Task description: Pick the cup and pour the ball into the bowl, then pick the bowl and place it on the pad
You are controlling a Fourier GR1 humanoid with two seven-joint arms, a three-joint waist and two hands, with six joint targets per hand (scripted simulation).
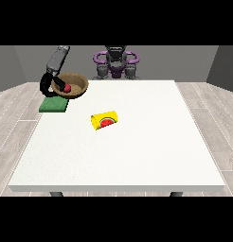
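- The hand at the view's left (46,85) has its fingers wrapped round the rim of the bowl (76,85), which tips over the green pad (54,105).
- The red ball (67,88) sits inside. If I tip more, I think it could roll out.
- The yellow cup (104,120) lies on its side on the worktop (137,156).
- I see no other hand.

No text, label, brand or number could be read anywhere. The only marking was a picture, not writing: a watermelon slice on the side of the yellow cup (104,120), which lay tipped over near the middle of the white table (137,156).
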